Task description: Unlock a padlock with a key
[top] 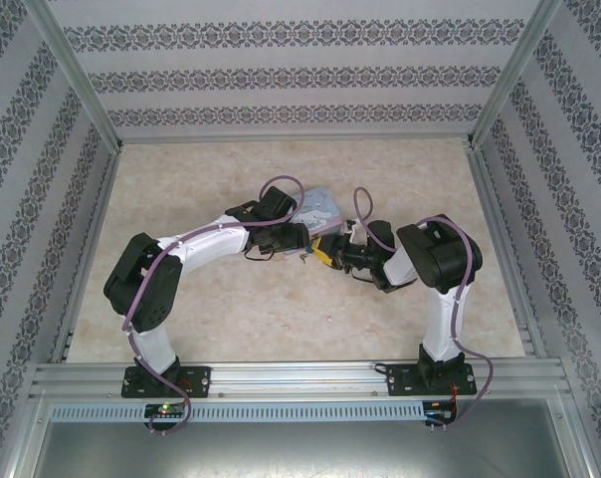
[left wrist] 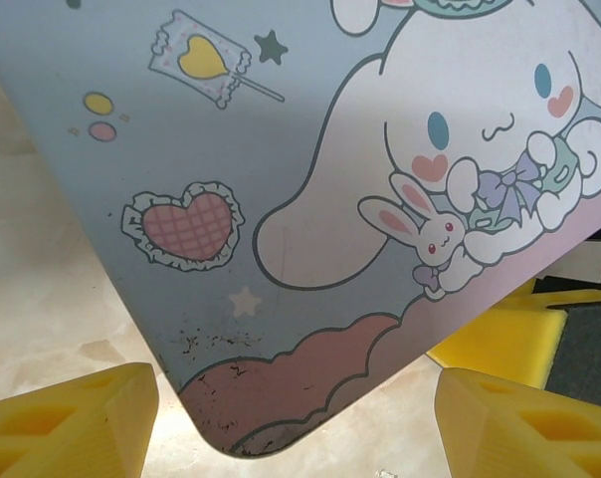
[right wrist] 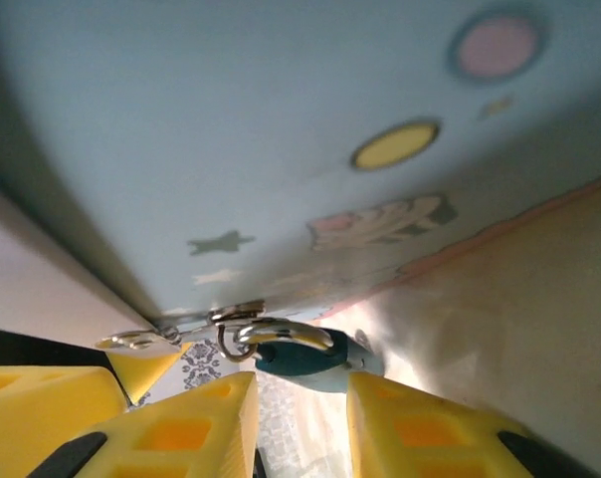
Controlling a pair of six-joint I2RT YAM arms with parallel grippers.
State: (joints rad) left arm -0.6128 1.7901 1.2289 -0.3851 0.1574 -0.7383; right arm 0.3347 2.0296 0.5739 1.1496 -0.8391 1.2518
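hanging off tin box (right wrist: 281, 149), padlock (right wrist: 305, 360), right gripper (right wrist: 300, 403) just beneath

High rear view down onto table (top: 231, 319), both wrist views close against tin box (left wrist: 281, 149)

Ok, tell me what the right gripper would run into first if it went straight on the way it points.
Most likely the padlock: in the right wrist view it hangs off the tin box, just beyond the gap between the fingers of the right gripper. Depth is hard to judge.
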